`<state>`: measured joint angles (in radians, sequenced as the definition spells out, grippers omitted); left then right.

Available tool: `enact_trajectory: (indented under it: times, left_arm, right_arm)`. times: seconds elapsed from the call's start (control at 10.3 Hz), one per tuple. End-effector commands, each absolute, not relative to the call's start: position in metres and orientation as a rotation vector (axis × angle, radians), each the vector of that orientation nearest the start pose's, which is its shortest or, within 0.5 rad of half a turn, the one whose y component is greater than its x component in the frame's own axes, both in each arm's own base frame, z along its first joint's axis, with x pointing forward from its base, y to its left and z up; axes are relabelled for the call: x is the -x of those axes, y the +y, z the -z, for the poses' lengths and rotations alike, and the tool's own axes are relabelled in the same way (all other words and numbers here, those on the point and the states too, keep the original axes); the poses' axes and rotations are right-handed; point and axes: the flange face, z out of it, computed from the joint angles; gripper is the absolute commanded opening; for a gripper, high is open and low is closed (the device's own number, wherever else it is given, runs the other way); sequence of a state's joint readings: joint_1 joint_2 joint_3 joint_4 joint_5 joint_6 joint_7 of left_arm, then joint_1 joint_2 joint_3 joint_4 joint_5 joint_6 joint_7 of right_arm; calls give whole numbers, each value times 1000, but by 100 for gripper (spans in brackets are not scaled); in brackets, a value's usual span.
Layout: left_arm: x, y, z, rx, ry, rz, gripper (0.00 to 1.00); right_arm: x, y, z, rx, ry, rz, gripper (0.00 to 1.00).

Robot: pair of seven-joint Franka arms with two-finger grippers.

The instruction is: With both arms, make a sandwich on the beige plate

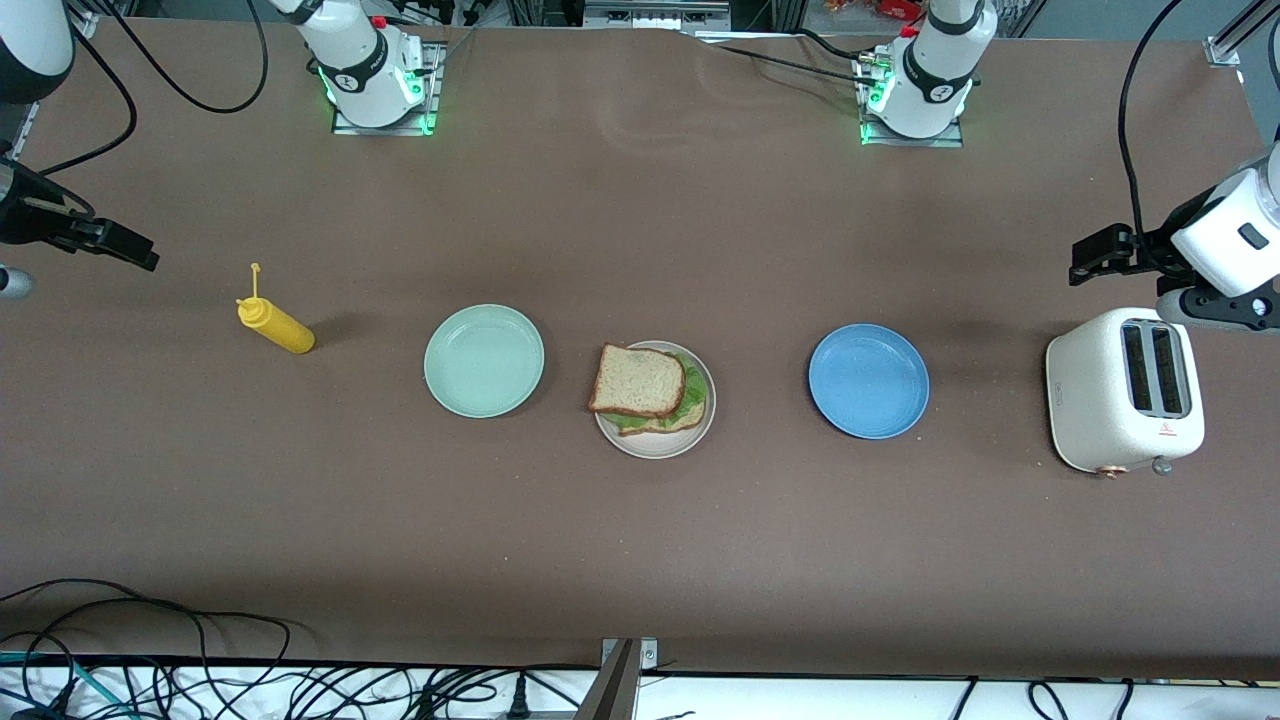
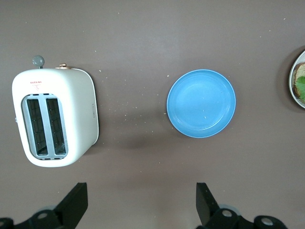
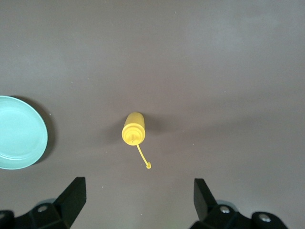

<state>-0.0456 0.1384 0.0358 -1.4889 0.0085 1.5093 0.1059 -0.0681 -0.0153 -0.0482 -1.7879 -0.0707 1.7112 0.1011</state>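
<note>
The sandwich (image 1: pixel 640 385) lies on the beige plate (image 1: pixel 655 448) at the table's middle: a bread slice on top, green lettuce and a second slice showing under it. The plate's edge (image 2: pixel 291 83) also shows in the left wrist view. My left gripper (image 1: pixel 1095 255) hangs open and empty in the air by the toaster at the left arm's end; its jaws stand wide apart in its wrist view (image 2: pixel 141 205). My right gripper (image 1: pixel 110 245) hangs open and empty at the right arm's end, over bare table near the mustard bottle (image 3: pixel 138 202).
A mint green plate (image 1: pixel 484 360) and a blue plate (image 1: pixel 868 380) flank the beige plate. A yellow mustard bottle (image 1: pixel 275 325) stands toward the right arm's end. A white toaster (image 1: pixel 1125 390) stands at the left arm's end. Cables hang along the table's near edge.
</note>
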Motion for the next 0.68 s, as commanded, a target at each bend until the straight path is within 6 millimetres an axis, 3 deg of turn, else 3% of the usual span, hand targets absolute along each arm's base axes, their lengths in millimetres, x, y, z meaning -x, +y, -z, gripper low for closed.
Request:
enact_trajectory:
  times: [0.0, 0.58]
  left_arm:
    - [-589, -9, -582, 3137, 181, -168, 100]
    - [-589, -8, -581, 3138, 178, -171, 100]
  right_arm:
    - [-546, -71, -557, 3156, 335, -74, 100]
    - [-549, -71, -561, 3154, 333, -62, 100]
